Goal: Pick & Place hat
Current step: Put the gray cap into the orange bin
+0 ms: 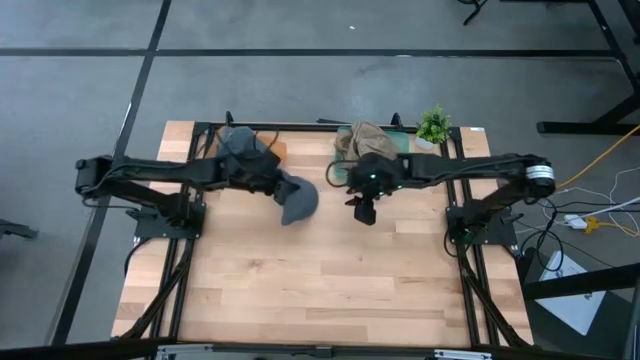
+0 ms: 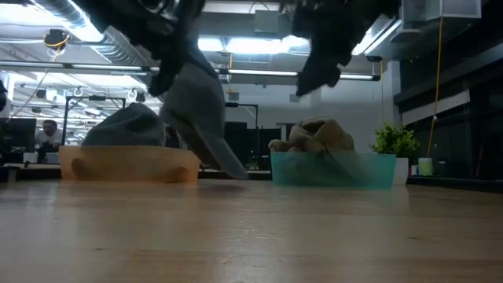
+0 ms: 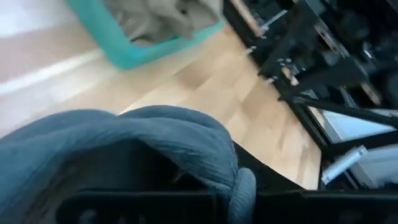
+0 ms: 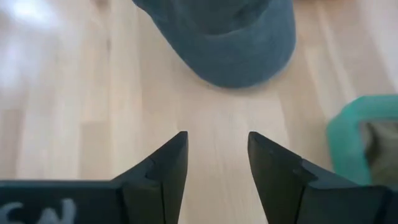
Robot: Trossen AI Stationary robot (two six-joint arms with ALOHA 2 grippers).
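A grey-blue hat hangs from my left gripper over the middle of the table. In the low view the hat slopes down with its brim lowest. My right gripper is open and hovers just right of the hat, touching nothing. In the right wrist view the hat's brim lies beyond my right gripper. Another grey hat rests in an orange tray at the far edge. Tan hats fill a teal bin. My left gripper is shut on the hat's crown, coming from the table's left. The bunched cloth hides the fingers in the left wrist view. The hat hangs tilted below the gripper, brim tip down near the tabletop; whether it touches the table cannot be told.
A small potted plant stands at the far right corner beside the teal bin. Bare wooden tabletop spreads across the near half. Both arms' bases and frames sit at the table's left and right sides.
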